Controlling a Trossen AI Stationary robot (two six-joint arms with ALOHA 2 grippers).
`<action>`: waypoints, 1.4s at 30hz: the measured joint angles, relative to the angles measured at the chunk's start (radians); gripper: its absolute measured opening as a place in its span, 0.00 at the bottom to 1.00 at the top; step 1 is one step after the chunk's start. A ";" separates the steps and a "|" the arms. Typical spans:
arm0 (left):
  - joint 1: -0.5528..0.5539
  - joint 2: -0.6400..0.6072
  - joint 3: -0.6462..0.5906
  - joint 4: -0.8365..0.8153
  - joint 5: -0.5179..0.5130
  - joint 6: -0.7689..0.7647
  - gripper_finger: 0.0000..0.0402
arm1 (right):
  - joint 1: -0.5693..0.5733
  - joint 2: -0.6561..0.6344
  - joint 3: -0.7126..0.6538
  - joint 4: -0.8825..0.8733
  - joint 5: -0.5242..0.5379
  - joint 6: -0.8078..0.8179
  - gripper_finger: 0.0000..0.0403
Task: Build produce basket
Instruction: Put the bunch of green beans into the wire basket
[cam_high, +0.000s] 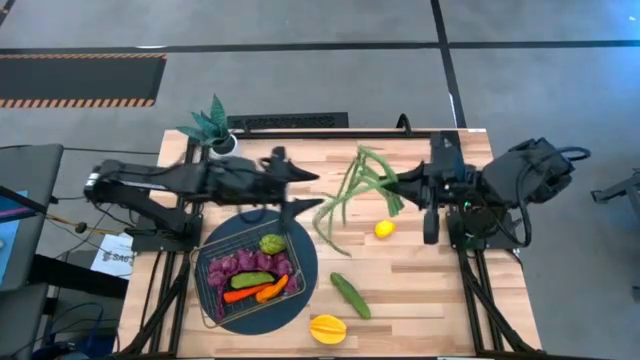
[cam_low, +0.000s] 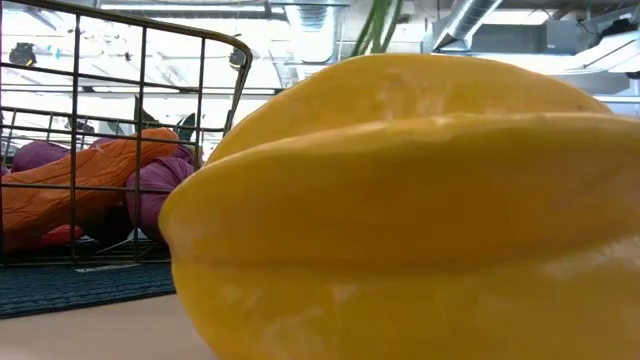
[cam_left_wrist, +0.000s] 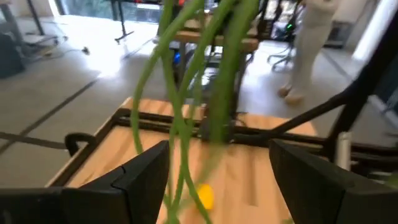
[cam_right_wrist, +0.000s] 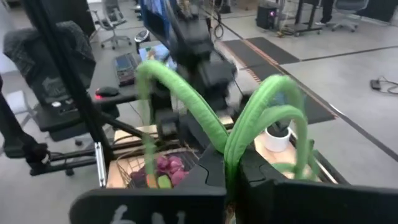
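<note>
Holding long green beans (cam_high: 355, 190) at upper centre of the high view: right gripper (cam_high: 400, 183), fingers closed on the bunch at one end, stems fanning down-left, seemingly lifted off the table

Left gripper (cam_high: 300, 190), upper centre-left of the high view, reaching toward the beans' loose ends; fingers (cam_left_wrist: 146, 177) set wide in its wrist view, nothing between them but the hanging stems passing through the gap

Basket (cam_high: 207, 290), lower left of the high view, on a dark round mat (cam_high: 300, 300); already containing purple grapes (cam_high: 240, 264), a green pepper (cam_high: 272, 243), a green piece and orange and red peppers (cam_high: 262, 292)

Outside the basket on the wooden table (cam_high: 430, 290): lemon (cam_high: 384, 229) at centre right, cucumber (cam_high: 351, 295) lower centre, yellow-orange fruit (cam_high: 328, 328) at bottom centre, filling the low view

Potted plant (cam_high: 212, 128), upper left

Risks, as judged: limp stems slipping from a one-end grip; trailing tips snagging the basket's wire rim or sweeping the lemon away; arms colliding in a hand-over at close quarters
</note>
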 joint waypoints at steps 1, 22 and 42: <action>0.000 0.025 0.000 0.023 -0.005 0.015 0.65 | 0.005 -0.001 0.001 0.005 0.000 -0.002 0.01; 0.039 0.097 -0.001 0.226 0.233 0.064 0.65 | 0.039 0.027 0.002 0.019 -0.003 -0.008 0.02; 0.097 0.188 0.001 0.351 0.240 0.045 0.65 | -0.021 0.128 0.002 0.140 -0.169 -0.056 0.02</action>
